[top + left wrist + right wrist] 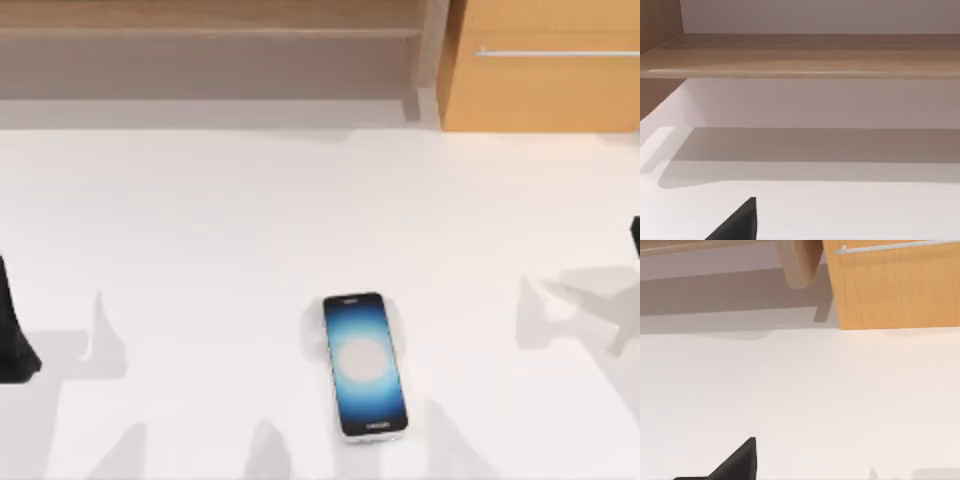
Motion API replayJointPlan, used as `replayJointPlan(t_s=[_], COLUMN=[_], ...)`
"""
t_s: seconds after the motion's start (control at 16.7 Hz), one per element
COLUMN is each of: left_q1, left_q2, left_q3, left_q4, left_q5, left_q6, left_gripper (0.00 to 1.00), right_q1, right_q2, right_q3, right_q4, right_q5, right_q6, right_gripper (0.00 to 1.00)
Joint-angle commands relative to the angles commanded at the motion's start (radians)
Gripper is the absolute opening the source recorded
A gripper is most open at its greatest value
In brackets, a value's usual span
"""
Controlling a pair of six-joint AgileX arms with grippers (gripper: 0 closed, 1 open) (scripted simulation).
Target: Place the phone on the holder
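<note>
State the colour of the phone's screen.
Glowing blue with a pale round centre, on the phone; clearest in the top view.

Open tabletop around us, one flat obstacle near the front

We see the white table (200, 230) bare across its middle and back — room to pass on every side of the phone (364, 365), which lies flat near the front edge, slightly right of centre. Our left arm (12, 335) sits at the left edge, our right arm (634, 238) at the right edge, both well apart from it. Behind the table stand a wooden shelf (210, 35) and a wooden cabinet (540, 70) — these close off the back.
</note>
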Motion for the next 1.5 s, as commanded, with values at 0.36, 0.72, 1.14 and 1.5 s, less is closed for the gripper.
replayJointPlan(t_s=[0.36,0.72,1.14,1.5], left_q1=[0.000,0.000,0.000,0.000], left_q2=[0.000,0.000,0.000,0.000], left_q3=[0.000,0.000,0.000,0.000], left_q4=[0.000,0.000,0.000,0.000], left_q5=[0.000,0.000,0.000,0.000], left_q6=[0.000,0.000,0.000,0.000], left_gripper=[1.00,1.00,1.00,1.00], right_q1=[0.256,0.422,0.479,0.474], right_q2=[0.643,1.250,1.567,1.570], right_q3=[0.497,0.943,1.175,1.172], right_q4=[-0.330,-0.633,-0.808,-0.805], right_q5=[-0.003,-0.008,-0.007,-0.008], right_q6=[0.225,0.378,0.434,0.433], right_gripper=[1.00,1.00,1.00,1.00])
